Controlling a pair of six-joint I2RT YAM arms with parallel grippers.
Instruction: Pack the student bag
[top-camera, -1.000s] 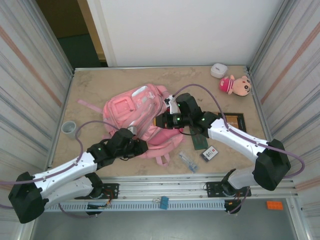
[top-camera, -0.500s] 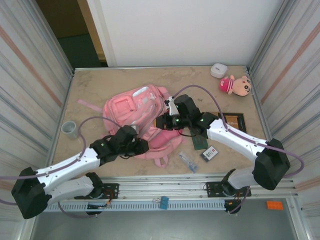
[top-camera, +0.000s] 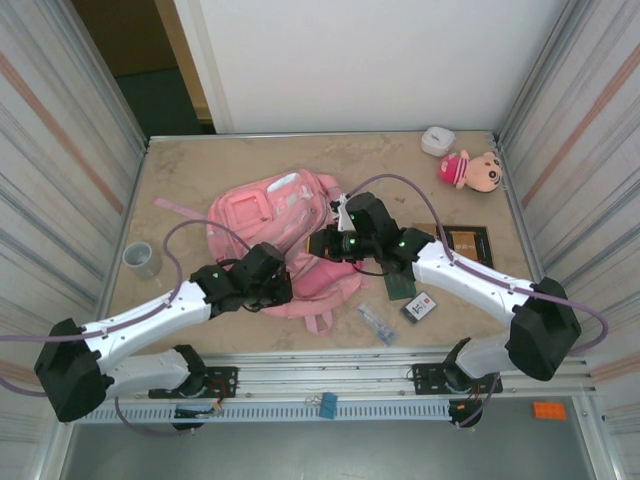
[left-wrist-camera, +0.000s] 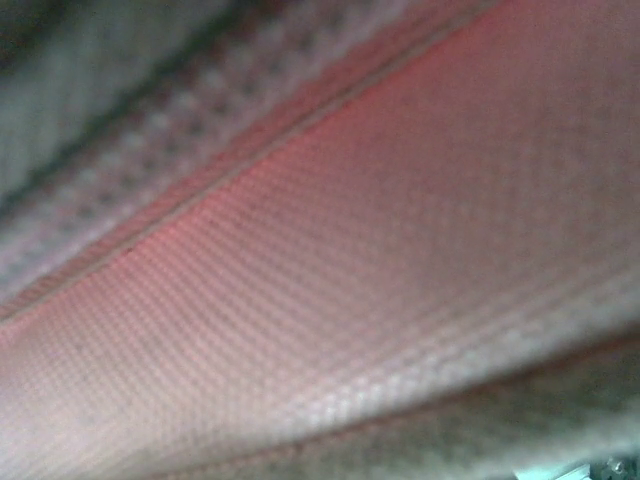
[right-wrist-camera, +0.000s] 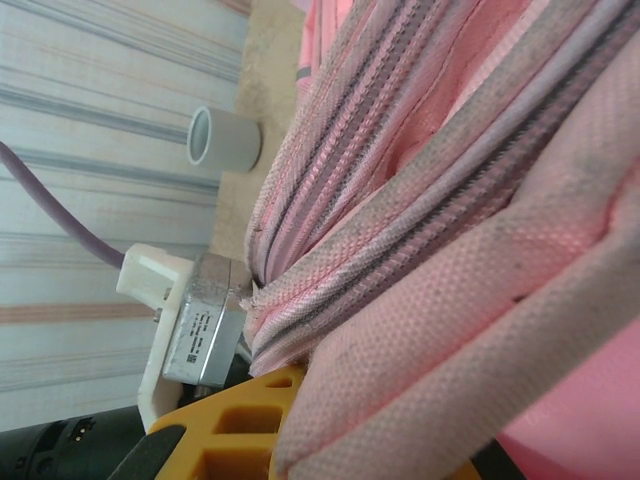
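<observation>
At centre, student bag (top-camera: 262, 215), left claw (top-camera: 284, 284) and right claw (top-camera: 322, 243) pinching its fabric

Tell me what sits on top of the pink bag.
Two grippers rest on the bag: left gripper at its near edge, right gripper at its right side, gripping fabric. From above, wrists cover the jaws.

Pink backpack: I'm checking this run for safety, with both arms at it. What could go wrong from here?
1. The right gripper is shut on a fold of the pink backpack, and the left gripper is shut close by. Opposing pulls could slip or strain the fabric.
2. The left wrist camera sits so close to the fabric that it blurs, so that arm may work blind.
3. Dragging the backpack could sweep the green card and clear packet beside it.
</observation>
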